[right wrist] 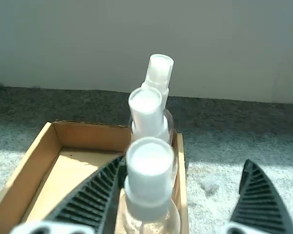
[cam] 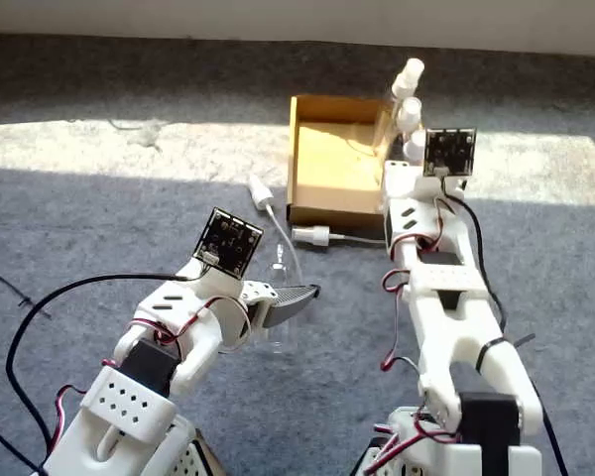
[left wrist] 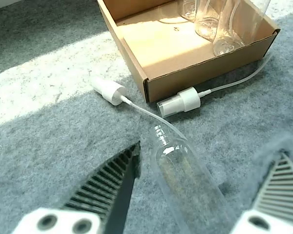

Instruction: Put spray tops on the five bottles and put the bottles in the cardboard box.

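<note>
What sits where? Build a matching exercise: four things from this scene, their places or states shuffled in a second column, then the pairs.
1. bare bottle
2. capped bottles
3. loose tops
4. right tool

a. on the carpet by the box
b. inside the open left tool
c. open around the nearest capped bottle
d. standing in the box

Pairs: 1-b, 2-d, 3-a, 4-c

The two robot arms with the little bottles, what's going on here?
They are capping spray bottles and boxing them. Three capped bottles stand in the cardboard box, and the right gripper is open around the nearest one. The left gripper is open around a clear uncapped bottle on the carpet. Two loose spray tops lie beside the box.
</note>
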Controlling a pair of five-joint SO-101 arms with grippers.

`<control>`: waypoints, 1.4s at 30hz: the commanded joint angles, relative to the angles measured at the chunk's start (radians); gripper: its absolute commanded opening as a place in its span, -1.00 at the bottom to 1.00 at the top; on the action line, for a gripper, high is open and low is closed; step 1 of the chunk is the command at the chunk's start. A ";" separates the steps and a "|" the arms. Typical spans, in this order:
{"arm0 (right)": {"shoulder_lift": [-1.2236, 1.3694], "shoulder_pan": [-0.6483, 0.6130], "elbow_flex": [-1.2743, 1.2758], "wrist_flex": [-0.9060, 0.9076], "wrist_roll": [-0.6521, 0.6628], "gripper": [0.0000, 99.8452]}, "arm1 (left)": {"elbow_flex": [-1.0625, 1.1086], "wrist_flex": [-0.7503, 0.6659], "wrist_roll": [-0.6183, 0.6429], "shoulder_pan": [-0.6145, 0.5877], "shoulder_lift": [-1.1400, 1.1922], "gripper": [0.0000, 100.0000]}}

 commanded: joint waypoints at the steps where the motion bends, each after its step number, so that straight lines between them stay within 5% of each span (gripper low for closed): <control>1: -0.170 0.007 -0.073 0.147 0.009 -0.41 | -0.004 -0.021 0.005 0.013 -0.005 -0.27; 10: -0.426 -0.079 -0.239 0.607 0.009 -0.41 | -0.022 -0.018 0.005 -0.053 -0.015 -0.27; 16: -0.483 -0.352 -0.242 0.897 0.015 -0.41 | -0.209 0.014 0.002 -0.578 -0.005 -0.27; 20: -0.479 -0.501 -0.240 0.952 0.015 -0.41 | -0.229 0.029 -0.184 -0.903 -0.004 -0.27; 28: -0.341 -0.670 -0.211 0.954 0.008 -0.41 | -0.041 -0.095 -0.488 -1.290 -0.004 -0.27; 36: -0.262 -0.668 -0.197 0.955 0.008 -0.41 | 0.386 -0.499 -0.522 -1.273 -0.013 -0.27; 42: -0.506 -0.595 0.005 1.015 0.011 -0.41 | 0.377 -0.428 -0.387 -1.107 -0.013 -0.26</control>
